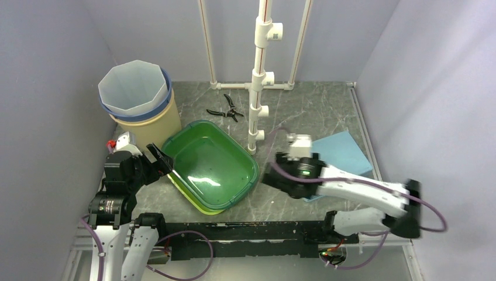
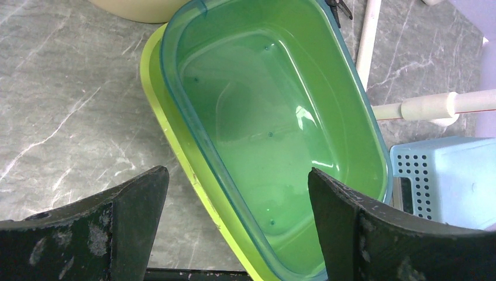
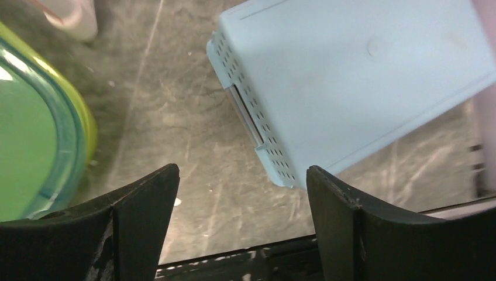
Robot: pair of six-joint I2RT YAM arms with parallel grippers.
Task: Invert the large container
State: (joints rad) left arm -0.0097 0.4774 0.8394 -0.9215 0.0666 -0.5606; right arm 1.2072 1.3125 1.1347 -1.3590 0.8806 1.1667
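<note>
Left fingers point(image 2: 134, 199) are spread wide and gripping nothing; the large green container point(image 1: 213, 167) sits right in front of them, and in the left wrist view its near end runs down through the gap between the two tips; it stands mouth up on the desk point(image 1: 316, 105), teal rim on top, nested in a yellow-green tub point(image 2: 169, 134) whose edge peeks out on the side of the left-hand finger.

Over to the right fingers point(image 3: 146, 199): parted too, with only bare desk between them; the green container's rim curves just past the left-hand finger, and the pale blue perforated basket point(image 3: 362, 76) lies ahead of the right-hand finger, flat base up, touching neither finger.

Beyond the left fingers, past the container's far corner, stands a beige bucket point(image 1: 143, 120) with a translucent liner and a blue band at the lip; farther back, black pliers point(image 1: 225, 109) lie on the desk beside a white pipe stand point(image 1: 260, 76); there's a small dark mark on the stand's upper fitting, too small to read.
</note>
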